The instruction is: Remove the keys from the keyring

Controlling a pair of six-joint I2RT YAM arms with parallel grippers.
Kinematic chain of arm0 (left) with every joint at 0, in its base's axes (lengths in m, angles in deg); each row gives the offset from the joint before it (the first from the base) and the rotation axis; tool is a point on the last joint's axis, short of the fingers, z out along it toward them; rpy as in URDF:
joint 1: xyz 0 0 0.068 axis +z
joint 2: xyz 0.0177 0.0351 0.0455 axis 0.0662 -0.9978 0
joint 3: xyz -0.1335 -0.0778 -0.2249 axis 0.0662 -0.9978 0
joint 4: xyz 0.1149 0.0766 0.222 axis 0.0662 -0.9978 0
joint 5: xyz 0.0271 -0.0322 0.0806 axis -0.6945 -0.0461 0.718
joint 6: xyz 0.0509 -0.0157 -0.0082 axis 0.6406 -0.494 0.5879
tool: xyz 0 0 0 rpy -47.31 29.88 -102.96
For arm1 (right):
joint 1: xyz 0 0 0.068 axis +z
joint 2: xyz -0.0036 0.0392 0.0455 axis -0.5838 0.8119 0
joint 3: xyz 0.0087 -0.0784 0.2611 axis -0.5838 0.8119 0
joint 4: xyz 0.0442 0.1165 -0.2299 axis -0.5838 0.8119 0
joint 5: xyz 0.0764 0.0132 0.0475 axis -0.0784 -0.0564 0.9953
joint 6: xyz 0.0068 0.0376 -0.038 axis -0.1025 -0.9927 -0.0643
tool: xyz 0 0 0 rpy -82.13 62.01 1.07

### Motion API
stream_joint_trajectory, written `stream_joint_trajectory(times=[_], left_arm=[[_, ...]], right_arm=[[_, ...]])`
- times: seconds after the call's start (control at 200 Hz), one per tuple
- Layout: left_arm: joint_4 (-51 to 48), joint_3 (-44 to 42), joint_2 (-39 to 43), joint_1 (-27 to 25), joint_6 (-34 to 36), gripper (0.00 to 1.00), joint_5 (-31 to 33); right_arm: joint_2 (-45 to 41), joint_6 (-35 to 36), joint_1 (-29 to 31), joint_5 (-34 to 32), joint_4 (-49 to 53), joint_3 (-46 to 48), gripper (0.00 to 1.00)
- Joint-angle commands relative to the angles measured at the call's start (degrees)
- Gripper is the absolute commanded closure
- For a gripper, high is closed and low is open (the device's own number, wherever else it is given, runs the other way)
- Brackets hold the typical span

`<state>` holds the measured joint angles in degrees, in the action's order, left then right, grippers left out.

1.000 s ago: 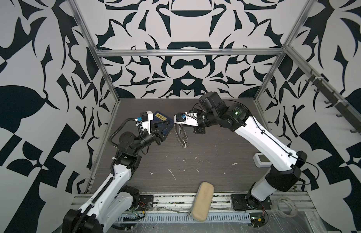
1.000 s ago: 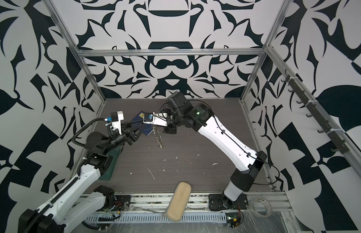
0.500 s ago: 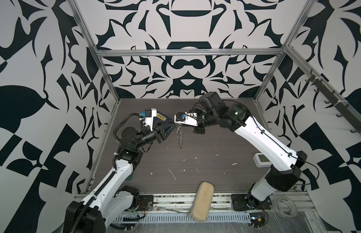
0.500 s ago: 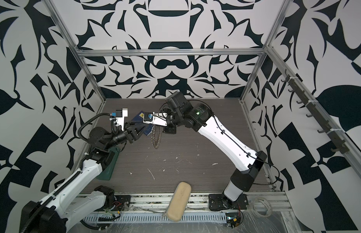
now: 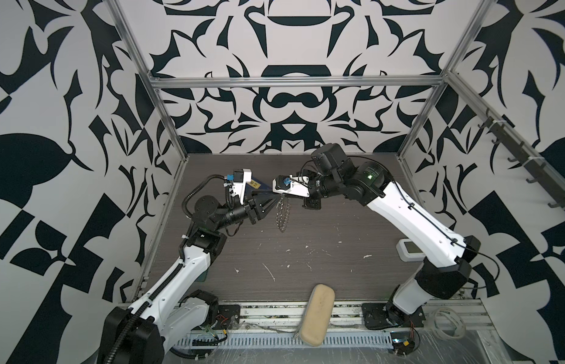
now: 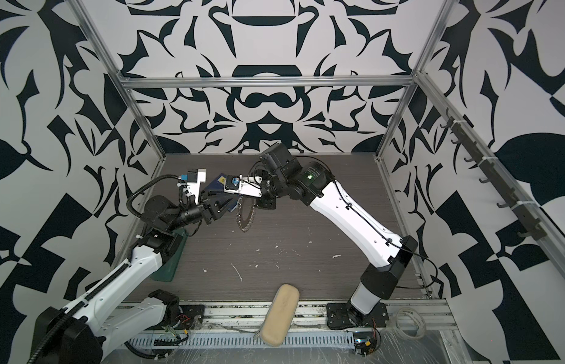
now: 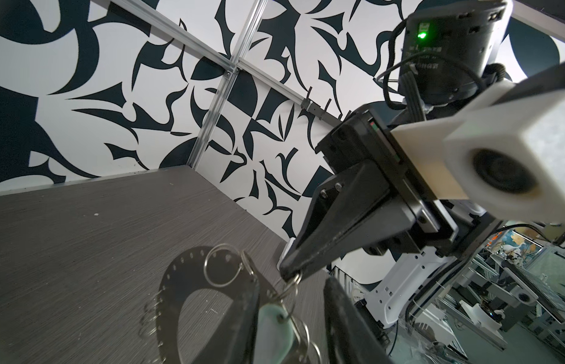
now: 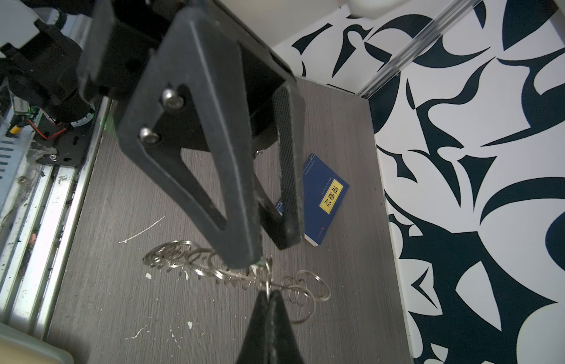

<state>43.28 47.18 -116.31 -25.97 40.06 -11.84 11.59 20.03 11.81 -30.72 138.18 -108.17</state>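
Observation:
The keyring (image 5: 281,214) (image 6: 244,214) hangs in the air over the back of the table, a flat grey plate (image 7: 192,274) rimmed with small wire rings. My right gripper (image 8: 268,294) (image 7: 289,274) is shut on one split ring at its top edge. The keys show as a pale mint-green tag (image 7: 274,327) hooked to that ring; the metal blade is hidden. My left gripper (image 7: 292,293) (image 8: 265,249) (image 5: 274,200) is open with the tag between its fingers. The tag lies against one finger (image 7: 246,315), with a gap to the other.
A blue book (image 8: 325,195) (image 5: 254,184) lies on the table behind the grippers. A beige case (image 5: 317,310) rests on the front rail, a white device (image 5: 410,249) sits at the right edge and a dark green tray (image 6: 170,258) at the left wall. White specks dot the table.
My left gripper has moved right, up to the hanging keyring, and now straddles the tag. The keyring has swung slightly. The right arm has stayed put.

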Motion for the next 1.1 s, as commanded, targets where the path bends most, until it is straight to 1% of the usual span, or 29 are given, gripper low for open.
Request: stream_joint_trajectory(times=[0.0, 0.085, 0.155, 0.245, 0.445, 0.6, 0.69, 0.825, 0.935, 1.0, 1.035, 1.095], left_arm=[[0.1, 1.8, -0.2, -0.6, 1.0, 0.65, -0.5], [-1.3, 2.1, -0.1, -0.7, 1.6, 0.73, -0.4], [-1.9, 2.2, 0.1, -0.7, 1.8, 0.81, -0.2], [-2.4, 2.2, 0.1, -0.7, 1.9, 0.84, 0.4], [-3.8, 2.6, -0.6, -0.7, 1.5, 1.0, 1.5], [-4.6, 2.9, -0.9, -0.7, 1.2, 1.0, 2.4], [-6.0, 3.2, -0.5, -0.7, 2.5, 1.0, 3.4], [-14.1, 5.6, 0.5, -0.6, 6.7, 1.0, 6.4], [-19.7, 7.1, 2.2, -0.6, 13.1, 1.0, 7.5], [-23.4, 7.9, 3.6, -0.6, 15.8, 1.0, 11.0], [-25.3, 8.6, 4.1, -0.6, 17.1, 1.0, 12.2], [-27.0, 9.8, 4.8, -0.7, 18.9, 1.0, 11.4]], right_arm=[[-1.8, -0.9, 0.4, 0.9, -0.6, -2.0, 1.0], [-1.8, -0.9, 0.3, 0.8, -0.5, -2.0, 1.0], [-1.8, -0.9, 0.3, 0.7, -0.4, -2.0, 1.0], [-1.9, -0.9, 0.3, 0.7, -0.4, -2.1, 1.0], [-2.3, -1.1, 0.4, 0.7, -0.7, -1.8, 1.0], [-3.3, -1.3, 0.3, 0.7, -1.9, -0.7, 1.0], [-5.2, -1.9, 0.3, 0.7, -4.8, 2.5, 1.0], [-11.0, -4.8, -0.4, 2.6, -14.8, 12.2, 1.0], [-17.1, -9.6, -2.3, 7.3, -26.9, 22.0, 1.0], [-19.8, -11.8, -3.2, 9.6, -33.0, 27.4, 1.0], [-20.8, -12.4, -3.4, 10.1, -35.0, 29.6, 1.0], [-21.8, -13.3, -3.4, 10.6, -36.6, 32.1, 1.0]])
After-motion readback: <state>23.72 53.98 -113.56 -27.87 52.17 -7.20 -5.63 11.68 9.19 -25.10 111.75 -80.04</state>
